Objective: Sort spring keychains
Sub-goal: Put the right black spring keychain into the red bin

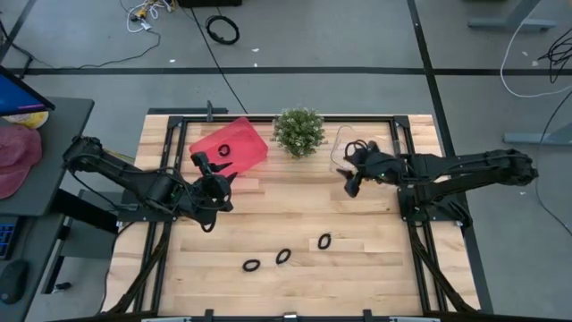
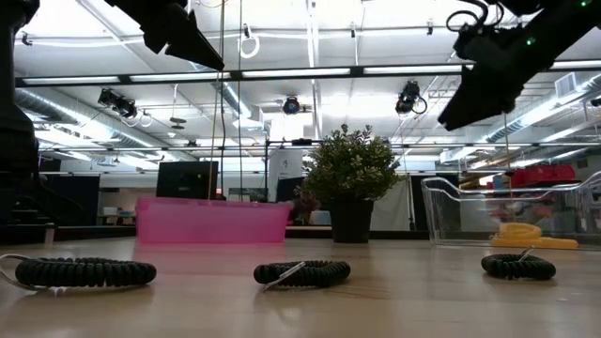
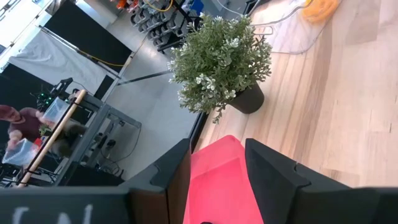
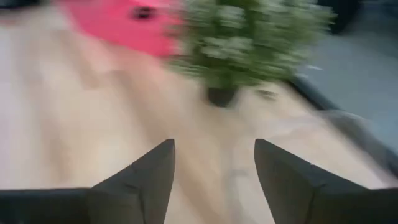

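From above, three black spring keychains (image 1: 283, 256) lie near the wooden table's (image 1: 295, 215) front edge, and a fourth sits in the pink tray (image 1: 241, 141) beside the potted plant (image 1: 298, 131). The left gripper (image 1: 214, 183) hovers near that tray; the right gripper (image 1: 351, 183) hovers by the clear tray (image 1: 341, 143).

At table level, orange keychains (image 2: 531, 235) rest in the clear tray.

The left wrist view shows its fingers (image 3: 273, 177) parted, holding nothing.

The right wrist view shows fingers (image 4: 146, 174) spread wide, empty.

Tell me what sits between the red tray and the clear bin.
The green plant stands between the red tray and the clear bin, seen in the high view.
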Robot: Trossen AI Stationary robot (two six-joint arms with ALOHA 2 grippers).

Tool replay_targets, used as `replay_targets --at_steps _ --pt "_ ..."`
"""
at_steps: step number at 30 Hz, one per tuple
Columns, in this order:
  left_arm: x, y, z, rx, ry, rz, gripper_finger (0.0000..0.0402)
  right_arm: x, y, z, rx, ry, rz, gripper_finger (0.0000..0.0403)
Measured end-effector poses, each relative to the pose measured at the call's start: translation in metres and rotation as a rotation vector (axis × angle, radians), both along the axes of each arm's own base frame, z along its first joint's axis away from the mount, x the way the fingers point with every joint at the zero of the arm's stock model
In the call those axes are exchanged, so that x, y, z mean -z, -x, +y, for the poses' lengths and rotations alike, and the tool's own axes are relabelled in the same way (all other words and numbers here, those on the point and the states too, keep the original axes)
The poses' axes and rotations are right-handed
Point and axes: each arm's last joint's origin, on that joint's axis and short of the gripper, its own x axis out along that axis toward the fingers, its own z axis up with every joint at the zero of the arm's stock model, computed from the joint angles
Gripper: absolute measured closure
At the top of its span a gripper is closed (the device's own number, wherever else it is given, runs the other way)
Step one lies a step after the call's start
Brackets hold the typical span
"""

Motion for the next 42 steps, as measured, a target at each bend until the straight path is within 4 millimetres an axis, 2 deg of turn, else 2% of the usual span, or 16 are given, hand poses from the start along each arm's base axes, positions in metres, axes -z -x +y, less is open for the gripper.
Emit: replay_targets --at_steps 4,9,16,22,33,42 --pt "0.0 0.0 0.0 0.002 -0.003 0.003 0.0246 -0.005 -0.006 0.008 -0.162 -0.047 -0.062 0.0185" --pt "0.0 0.0 0.0 0.002 -0.004 0.004 0.0246 -0.004 -0.01 0.026 -0.315 -0.021 -0.05 0.0198" --pt "0.0 0.0 0.0 0.002 -0.005 0.006 0.0246 -0.01 -0.023 0.05 -0.442 0.013 -0.027 0.0207" --pt "0.0 0.0 0.0 0.003 -0.006 0.007 0.0246 -0.011 -0.043 0.067 -0.491 0.008 0.045 0.0207" --pt "0.0 0.0 0.0 0.003 -0.005 0.007 0.0246 0.055 -0.067 0.111 -0.576 -0.08 0.324 0.0207" --pt "0.0 0.0 0.0 0.003 -0.005 0.007 0.0246 0.102 -0.076 0.124 -0.562 -0.093 0.483 0.0207"
